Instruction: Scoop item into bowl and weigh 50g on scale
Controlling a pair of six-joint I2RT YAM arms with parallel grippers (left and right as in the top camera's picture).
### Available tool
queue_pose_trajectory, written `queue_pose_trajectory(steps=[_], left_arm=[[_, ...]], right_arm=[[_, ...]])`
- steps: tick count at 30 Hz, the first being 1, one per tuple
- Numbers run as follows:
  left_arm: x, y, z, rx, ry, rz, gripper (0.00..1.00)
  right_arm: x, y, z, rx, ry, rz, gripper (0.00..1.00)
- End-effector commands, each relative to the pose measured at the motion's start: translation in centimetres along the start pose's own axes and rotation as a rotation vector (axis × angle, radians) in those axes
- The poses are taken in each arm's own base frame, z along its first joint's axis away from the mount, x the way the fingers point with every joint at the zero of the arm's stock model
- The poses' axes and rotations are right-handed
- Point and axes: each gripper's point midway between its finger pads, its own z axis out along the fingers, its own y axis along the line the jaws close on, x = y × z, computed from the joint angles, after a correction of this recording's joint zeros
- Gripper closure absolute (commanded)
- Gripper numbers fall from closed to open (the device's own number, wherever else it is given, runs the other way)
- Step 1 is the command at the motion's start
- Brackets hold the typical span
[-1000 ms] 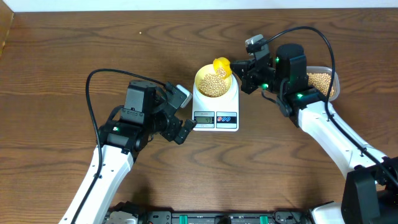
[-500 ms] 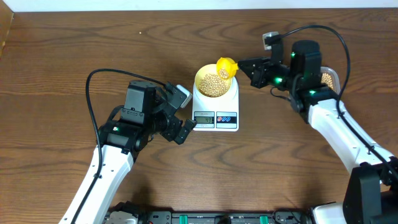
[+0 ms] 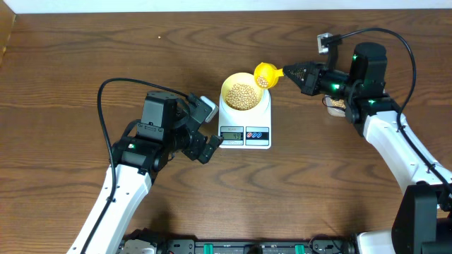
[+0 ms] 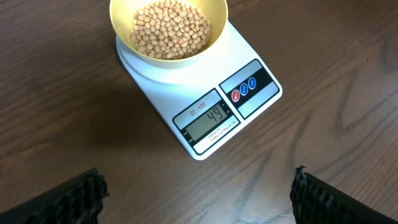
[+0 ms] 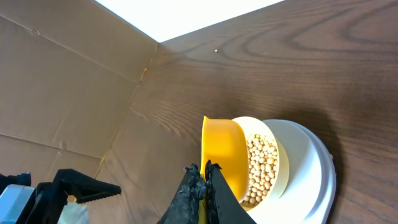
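Rightward has gone the right end effector (image 3: 288,70), clenched on the bright yellow plastic scoop (image 3: 267,75), now at the rim of the pale yellow-green round bowl (image 4: 219,15) of tan beans (image 4: 171,28) on the white digital scale (image 4: 155,81) (display: 49); the left end effector (image 3: 210,128) gapes nearby.

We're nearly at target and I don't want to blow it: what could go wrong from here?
1. The display reads 49, and the scoop in the shut right gripper holds several beans; tipping them all in would likely overshoot.
2. The scoop sits just outside the bowl rim, so spilled beans may land on the table or scale, not the bowl.
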Motion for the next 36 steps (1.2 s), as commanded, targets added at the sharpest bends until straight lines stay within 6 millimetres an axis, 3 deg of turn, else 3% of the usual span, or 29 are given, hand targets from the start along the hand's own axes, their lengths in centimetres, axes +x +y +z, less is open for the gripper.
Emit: queue_pose_trajectory(steps=[1,36], left_arm=[[0.09,0.24,0.03,-0.008,0.003,-0.009,0.03],[0.09,0.24,0.03,-0.008,0.003,-0.009,0.03]], right_arm=[[-0.22,-0.04,-0.18,-0.007,-0.004,0.006,0.99],[-0.47,-0.58,-0.13,0.026,-0.02,-0.02,0.99]])
